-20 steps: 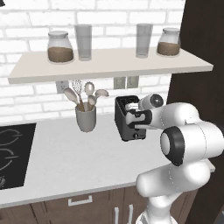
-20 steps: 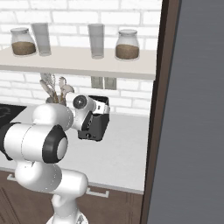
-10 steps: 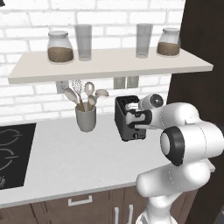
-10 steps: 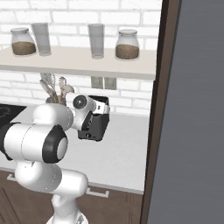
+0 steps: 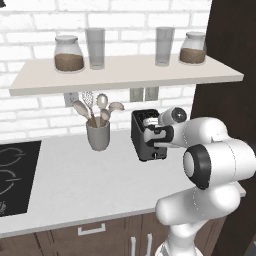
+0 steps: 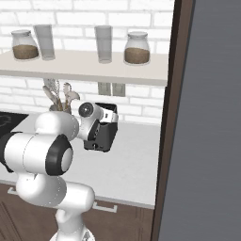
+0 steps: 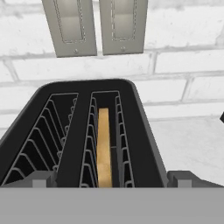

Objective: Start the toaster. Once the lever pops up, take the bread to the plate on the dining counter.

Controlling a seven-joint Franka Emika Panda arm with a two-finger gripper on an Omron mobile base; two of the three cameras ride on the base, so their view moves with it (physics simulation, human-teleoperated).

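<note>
The boxy dark grey toaster [image 5: 145,136], a tan bread slice [image 7: 103,146] in its right slot, stands on the pale speckled surface [image 5: 85,180] near the white brick wall [image 5: 40,107], the spread gripper [image 7: 111,177] over its near end.

One toaster [image 5: 148,136] with two slots, one bread [image 7: 103,146], two jars [image 5: 68,53], two glasses [image 5: 95,48], one utensil cup [image 5: 98,136].

A white brick wall [image 5: 30,125] backs the grey worktop [image 5: 75,180]; above the worktop hangs a pale shelf [image 5: 125,75], below it dark wood cabinets [image 5: 90,235].
</note>
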